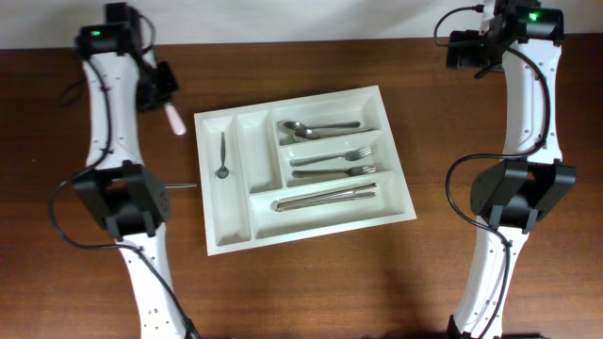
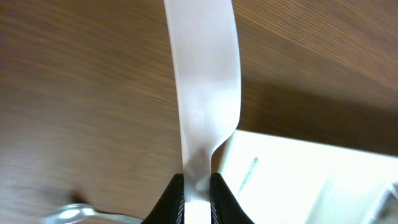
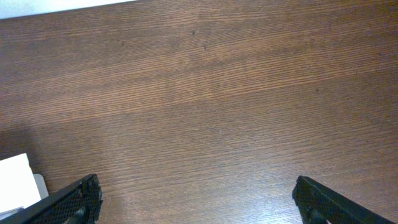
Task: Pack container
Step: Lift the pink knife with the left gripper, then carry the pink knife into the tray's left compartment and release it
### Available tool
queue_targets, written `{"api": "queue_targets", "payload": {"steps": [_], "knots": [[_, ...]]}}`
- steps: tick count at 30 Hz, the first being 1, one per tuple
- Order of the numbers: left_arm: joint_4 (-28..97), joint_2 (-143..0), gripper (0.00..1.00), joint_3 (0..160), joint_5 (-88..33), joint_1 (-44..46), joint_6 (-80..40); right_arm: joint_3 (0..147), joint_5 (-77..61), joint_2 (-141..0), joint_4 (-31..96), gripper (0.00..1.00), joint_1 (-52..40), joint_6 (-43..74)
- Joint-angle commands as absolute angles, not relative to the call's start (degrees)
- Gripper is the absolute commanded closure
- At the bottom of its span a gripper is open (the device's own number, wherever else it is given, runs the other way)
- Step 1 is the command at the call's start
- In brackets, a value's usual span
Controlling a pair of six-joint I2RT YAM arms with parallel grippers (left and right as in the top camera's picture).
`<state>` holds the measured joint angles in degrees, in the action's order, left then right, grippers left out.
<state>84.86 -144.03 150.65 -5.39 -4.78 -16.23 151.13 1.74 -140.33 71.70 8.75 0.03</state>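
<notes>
Container (image 1: 256,151) sits mid-worktop (image 1: 377,282): a white tray with one small spoon (image 1: 222,155) in its leftmost narrow slot and spoons (image 1: 316,126), forks (image 1: 334,162) and knives (image 1: 325,198) in the three long ones. Just off its far-left corner you have the left gripper (image 2: 198,196), jaws clamped on a flat white utensil (image 2: 205,93). Well beyond its far-right corner, your right gripper (image 3: 199,202) hangs over the worktop, jaws spread wide.
</notes>
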Motion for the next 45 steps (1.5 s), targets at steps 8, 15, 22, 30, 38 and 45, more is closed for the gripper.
{"api": "queue_targets", "payload": {"steps": [8, 15, 22, 30, 38, 45], "knots": [[86.3, -144.5, 0.98, 151.8, -7.7, 8.3, -17.7, 151.9, 2.6, -140.0, 71.6, 0.01, 8.6, 0.5], [87.4, -144.6, 0.98, 151.8, -6.4, 13.0, -22.3, 151.9, 2.6, -140.0, 71.6, 0.01, 8.6, 0.5], [93.2, -146.3, 0.98, 151.7, -5.6, 15.0, -23.4, 151.9, 2.6, -140.0, 71.6, 0.01, 8.6, 0.5], [93.8, -148.0, 0.98, 151.7, -5.6, 17.7, -23.2, 151.9, 2.6, -140.0, 71.6, 0.01, 8.6, 0.5], [93.7, -148.0, 0.48, 151.7, -2.7, 18.7, -22.6, 151.9, 2.6, -140.0, 71.6, 0.01, 8.6, 0.5], [94.2, -148.0, 0.47, 151.7, -1.7, 17.9, -22.6, 151.9, 2.6, -140.0, 71.6, 0.01, 8.6, 0.5]]}}
